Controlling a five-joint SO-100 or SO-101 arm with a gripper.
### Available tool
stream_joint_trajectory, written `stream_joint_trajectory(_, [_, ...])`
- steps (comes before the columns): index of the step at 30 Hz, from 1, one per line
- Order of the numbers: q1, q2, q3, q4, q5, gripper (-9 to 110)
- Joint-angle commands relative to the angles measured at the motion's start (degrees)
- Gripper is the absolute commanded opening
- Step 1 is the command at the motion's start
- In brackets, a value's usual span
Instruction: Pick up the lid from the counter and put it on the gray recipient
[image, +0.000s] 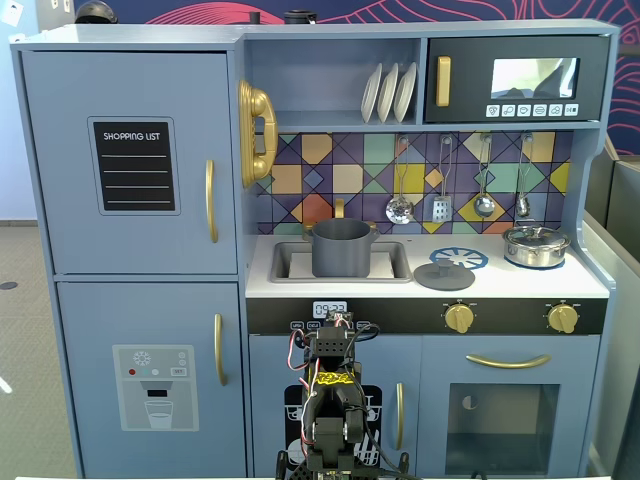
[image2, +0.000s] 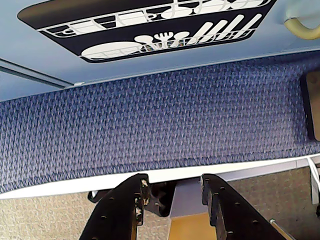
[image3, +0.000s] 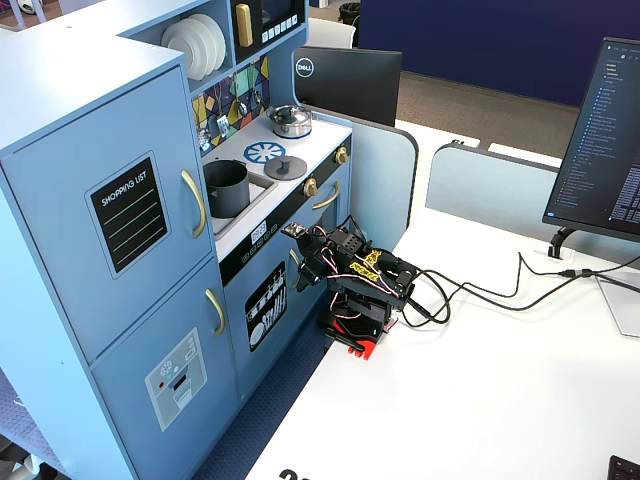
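The arm is sitting folded low in front of the toy kitchen, well below the counter, with its gripper pointing down toward the blue carpet at the foot of the cabinet. In the wrist view the two dark fingers are standing spread apart with an open gap between them, pinching nothing, and the printed dishwasher door is showing along the top edge. In a fixed view the arm's base is resting on the white table, cables trailing off to the right. The lid is lying flat on the white counter with its small knob up, just to the right of the sink and touching the edge of the blue burner print; in the other fixed view it is showing as a small dark disc beside that print. The gray recipient is standing upright inside the sink, open at the top, apart from the lid. The shiny silver pot is sitting at the right end of the counter with its own lid on, well apart from the gray pot.
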Motion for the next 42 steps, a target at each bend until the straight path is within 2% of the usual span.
stream_joint_trajectory(1, [4.8,-0.4,1.7,9.5,-0.2,0])
stream_joint_trajectory(11, [5.4,-0.4,1.7,9.5,0.0,0])
stream_joint_trajectory(16, [5.8,-0.4,-0.7,6.1,3.6,0])
stream_joint_trajectory(27, [17.6,-6.3,-23.7,-20.7,-4.5,0])
stream_joint_trajectory(34, [24.3,-13.6,-37.5,-27.2,-6.1,0])
stream_joint_trajectory(42, [30.6,-18.0,-37.4,-44.8,-7.1,0])
